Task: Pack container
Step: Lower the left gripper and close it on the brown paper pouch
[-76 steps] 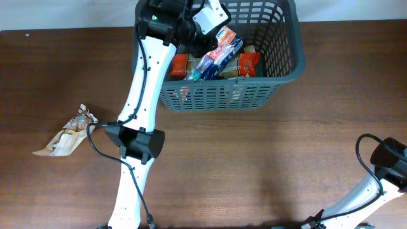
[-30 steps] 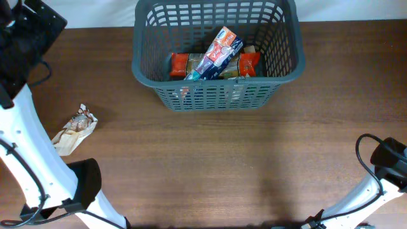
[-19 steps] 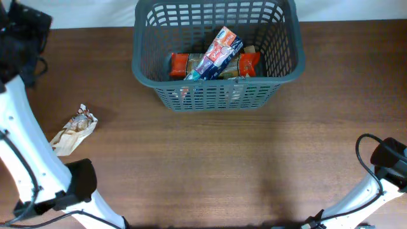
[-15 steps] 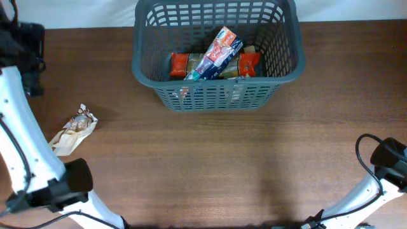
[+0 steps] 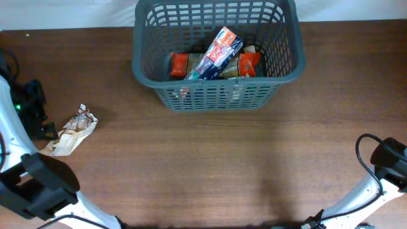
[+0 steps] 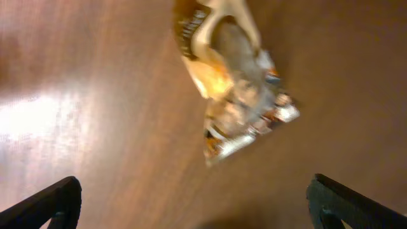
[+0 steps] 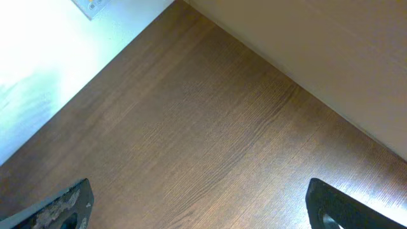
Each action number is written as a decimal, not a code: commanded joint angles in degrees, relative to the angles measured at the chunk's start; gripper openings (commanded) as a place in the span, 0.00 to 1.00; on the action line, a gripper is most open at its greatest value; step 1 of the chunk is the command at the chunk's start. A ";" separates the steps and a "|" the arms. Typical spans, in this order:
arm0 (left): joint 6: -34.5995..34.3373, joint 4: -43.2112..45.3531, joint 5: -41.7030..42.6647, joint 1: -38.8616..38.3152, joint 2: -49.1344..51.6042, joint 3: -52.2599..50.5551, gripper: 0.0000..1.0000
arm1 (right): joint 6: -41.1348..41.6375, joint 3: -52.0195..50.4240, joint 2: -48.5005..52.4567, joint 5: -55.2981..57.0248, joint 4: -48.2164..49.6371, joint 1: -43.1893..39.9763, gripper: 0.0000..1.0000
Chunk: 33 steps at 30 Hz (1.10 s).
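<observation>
Wrist cameras tell what the overhead one cannot: my left claw [image 6: 194, 205] is spread wide, hanging above a crinkly snack packet [image 6: 236, 89] that shows blurred on the counter [image 6: 95, 95]. My right claw [image 7: 203, 207] is spread too, over wood beside a pale wall [image 7: 331, 51]. Only from overhead do I see the basket [image 5: 216, 80] at the counter's far side, well apart from that packet. Inside it, a blue-and-red packet [image 5: 218, 52] leans across orange packets [image 5: 180, 63]. My left arm [image 5: 28, 191] fills the near left corner, my right arm [image 5: 381, 165] the near right.
</observation>
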 commanded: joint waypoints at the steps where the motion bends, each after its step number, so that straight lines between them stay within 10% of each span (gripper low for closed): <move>1: -3.37 1.36 0.02 0.81 -0.24 -5.57 0.99 | 0.04 -0.11 -1.40 -0.28 -0.33 0.04 0.99; 17: -10.23 16.79 -12.39 0.85 -0.17 -19.98 0.99 | 0.04 -0.11 -1.40 -0.28 -0.33 0.04 0.99; 33: -10.21 35.34 -5.44 0.74 0.20 -32.70 1.00 | 0.04 -0.11 -1.40 -0.28 -0.33 0.04 0.99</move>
